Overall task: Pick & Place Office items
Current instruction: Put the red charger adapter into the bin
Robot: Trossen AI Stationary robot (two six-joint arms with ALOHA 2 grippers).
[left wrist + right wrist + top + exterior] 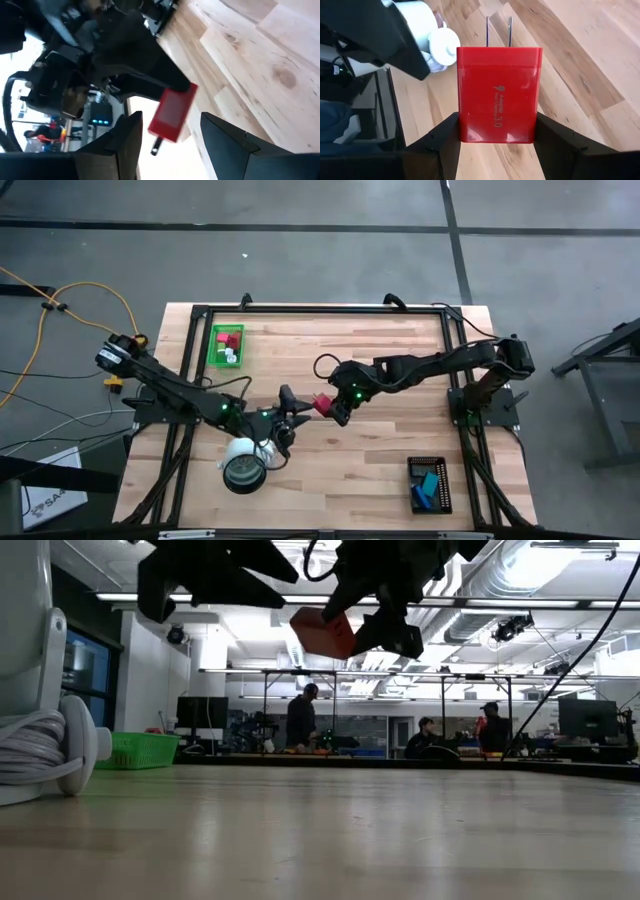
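A red plug-in charger block [497, 95] with two metal prongs hangs above the table's middle, with my right gripper [336, 410] shut on it. My left gripper [291, 404] stands open just to the block's left and faces it. In the left wrist view the block [172, 115] lies ahead of the open fingers [127, 140], apart from them. A green tray [214, 358] at the far left holds red and white pieces. A black tray [443, 502] at the near right holds blue and teal bits. My right gripper pinches the charger's two narrow sides, at the end away from the prongs [465, 132], between its two fingers. The fingers come from the table's right, slanting down. The block is lifted clear of the table, prongs [497, 32] pointing away from the gripper.
A big white-and-grey round roll [244, 464] with a coiled white cord lies near the front edge, just below my left gripper; it also shows at the left of the low view [45, 745]. Bare wood lies between the two trays. People stand in the room behind.
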